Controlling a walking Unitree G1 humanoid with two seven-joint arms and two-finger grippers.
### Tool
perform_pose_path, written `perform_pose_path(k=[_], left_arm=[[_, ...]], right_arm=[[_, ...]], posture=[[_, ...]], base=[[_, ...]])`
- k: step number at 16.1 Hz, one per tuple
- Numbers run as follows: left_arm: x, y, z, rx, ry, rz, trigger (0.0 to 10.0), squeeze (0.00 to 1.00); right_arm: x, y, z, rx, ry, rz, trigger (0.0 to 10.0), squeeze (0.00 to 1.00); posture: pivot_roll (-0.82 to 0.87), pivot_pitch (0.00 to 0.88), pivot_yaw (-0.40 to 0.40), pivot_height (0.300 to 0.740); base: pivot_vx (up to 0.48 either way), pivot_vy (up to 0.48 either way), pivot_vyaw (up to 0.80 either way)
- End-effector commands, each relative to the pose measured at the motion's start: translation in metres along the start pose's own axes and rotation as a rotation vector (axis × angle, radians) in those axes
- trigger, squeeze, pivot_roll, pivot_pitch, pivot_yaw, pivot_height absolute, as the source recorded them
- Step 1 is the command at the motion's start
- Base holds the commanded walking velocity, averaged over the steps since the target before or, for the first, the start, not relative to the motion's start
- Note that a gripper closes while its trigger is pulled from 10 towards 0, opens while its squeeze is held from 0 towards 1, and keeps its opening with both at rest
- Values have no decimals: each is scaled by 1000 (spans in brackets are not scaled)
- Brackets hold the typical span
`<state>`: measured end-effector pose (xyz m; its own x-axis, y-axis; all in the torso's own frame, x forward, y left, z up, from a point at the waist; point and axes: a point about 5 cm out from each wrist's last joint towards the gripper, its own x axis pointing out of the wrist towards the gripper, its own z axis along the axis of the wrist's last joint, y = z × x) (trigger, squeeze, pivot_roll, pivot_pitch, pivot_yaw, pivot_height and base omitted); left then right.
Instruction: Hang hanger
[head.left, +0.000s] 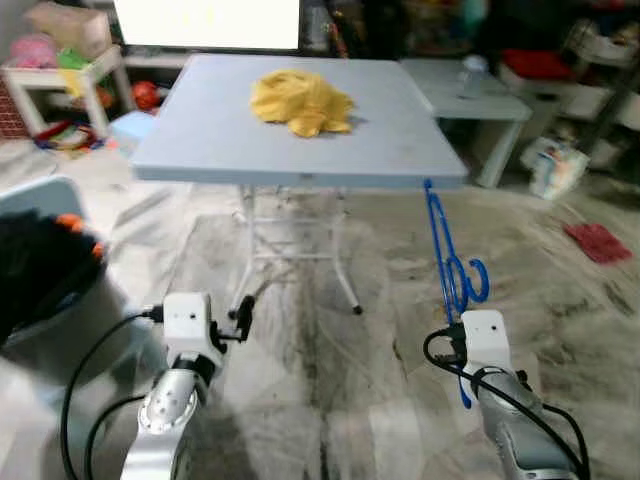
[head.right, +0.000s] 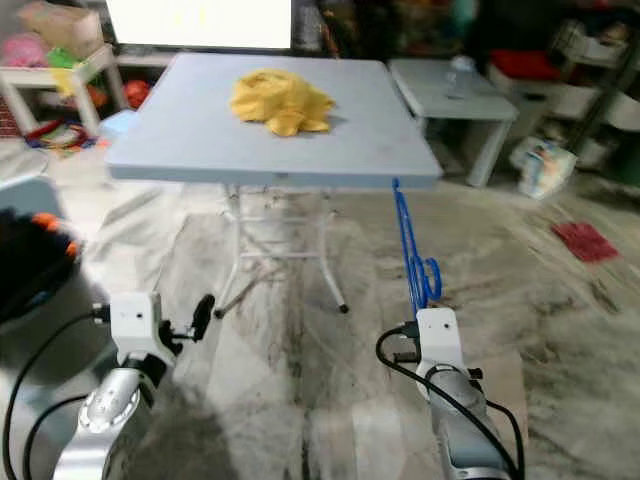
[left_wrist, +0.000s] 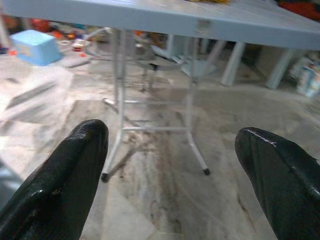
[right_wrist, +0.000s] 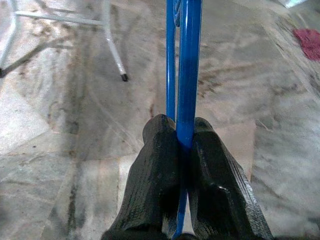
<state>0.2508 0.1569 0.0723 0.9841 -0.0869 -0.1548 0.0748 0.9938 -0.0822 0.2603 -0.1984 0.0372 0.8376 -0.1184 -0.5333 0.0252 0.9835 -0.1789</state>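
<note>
The right end effector (right_wrist: 184, 145) is clamped tight on a blue hanger (head.left: 445, 262), its two black fingers (right_wrist: 155, 170) pressed against the hanger's thin rods from either side. The hanger stands nearly upright above the right wrist, over the floor (head.left: 330, 330), and its upper end rises to just in front of the near right corner of the light grey counter (head.left: 300, 130); whether it touches that edge cannot be told. A curled hook part of the hanger shows just above the wrist housing. The left end effector (left_wrist: 172, 165) is held low over the floor in front of the counter's near left side, its fingers (left_wrist: 75, 170) spread wide apart with nothing between them, pointing toward the counter's white folding legs (left_wrist: 120, 100). A crumpled yellow cloth (head.left: 298, 102) lies on the counter toward its far edge, about midway along. A smaller white table (head.left: 470, 95) stands beyond the counter's far right corner, and a red rag (head.left: 598, 242) lies on the floor well off to the right. A bin with dark contents (head.left: 40, 270) sits at the left, near the left arm.
</note>
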Motion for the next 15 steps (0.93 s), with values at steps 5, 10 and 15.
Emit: perform_pose_path(k=[5,10,15], left_arm=[[2,-7,-1,17,16,-61,10000,0],[4,-12,1,18,11,-99,10000,0],[3,-18,6,-10,-13,-169,10000,0]], right_arm=[[3,3,9,-7,-12,16,10000,0],[4,3,10,-5,-17,20,10000,0],[5,5,11,2,-23,26,10000,0]], posture=[[75,0,-84,740],[70,0,-77,740],[73,0,-72,740]], base=[[0,0,-800],[0,292,-800],[183,273,-800]])
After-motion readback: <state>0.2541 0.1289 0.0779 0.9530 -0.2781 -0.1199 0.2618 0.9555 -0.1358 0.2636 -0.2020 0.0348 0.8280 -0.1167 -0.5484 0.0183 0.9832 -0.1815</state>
